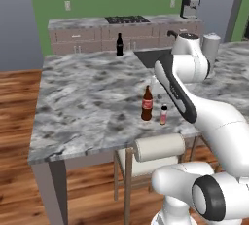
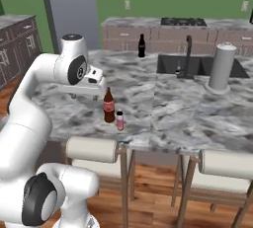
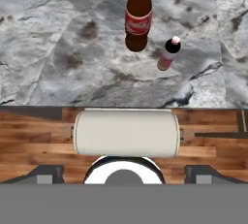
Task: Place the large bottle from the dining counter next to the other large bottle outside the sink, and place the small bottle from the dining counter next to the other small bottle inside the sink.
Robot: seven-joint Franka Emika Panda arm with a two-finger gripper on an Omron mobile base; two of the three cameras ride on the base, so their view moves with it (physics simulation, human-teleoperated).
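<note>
On the near edge of the marbled counter [image 1: 87, 97]: one brown bottle [image 1: 147, 103] with red label, upright. Just to its right and a touch nearer, one small pink bottle [image 1: 163, 115] with pale cap, upright, apart from the brown one. Both stand close to the counter's front edge, directly above a wooden stool [image 1: 158, 148] with a pale rolled cushion.

Far side of the same counter: one dark bottle [image 1: 119, 44], upright, standing on the stone left of the sink [image 2: 202, 65] and outside it, well apart from the near pair. Black faucet [image 2: 188, 54] rises at the sink's middle. A small object sits low in the basin beside the faucet base; too small to identify.

Right of the sink, on the counter: one tall grey cylinder [image 2: 221, 67] on a round base.

Back wall: cabinet run with a cooktop [image 1: 127, 19] and a coffee machine [image 1: 189, 7].

Gripper [image 3: 124, 175]: fingers spread wide, holding nothing, raised above the stool in front of the counter, pointing down toward the two near bottles and touching neither.

Second stool [image 2: 225, 165]: farther right along the counter's front.
</note>
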